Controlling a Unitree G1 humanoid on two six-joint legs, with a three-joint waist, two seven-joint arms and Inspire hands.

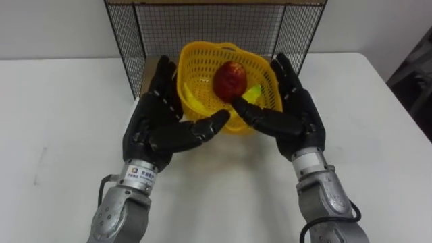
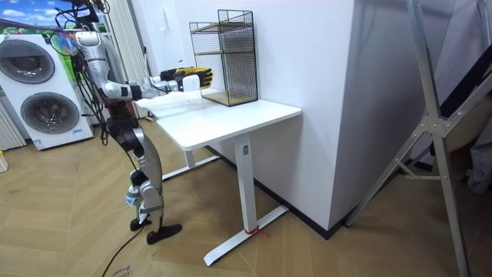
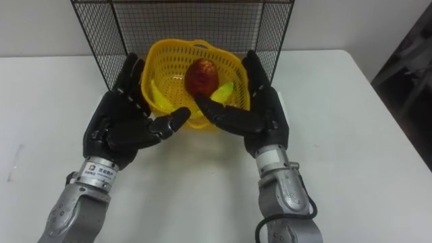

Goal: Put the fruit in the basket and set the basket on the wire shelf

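Yellow basket [image 1: 201, 67], red apple [image 1: 231, 79] inside, left robot hand [image 1: 152, 125], right robot hand [image 1: 298, 116], fingers straight

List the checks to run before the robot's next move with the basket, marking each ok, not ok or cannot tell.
1. Fruit loaded: a red apple and a yellow fruit lie inside the basket: ok.
2. Left hand lies flat against the basket's left side, fingers straight: ok.
3. Right hand lies flat against the basket's right side, fingers straight: ok.
4. The wire shelf opening faces the basket, directly behind it: ok.
5. Basket fully on the shelf: not ok, its front juts out over the table.
6. Basket lifted off the surface: cannot tell.
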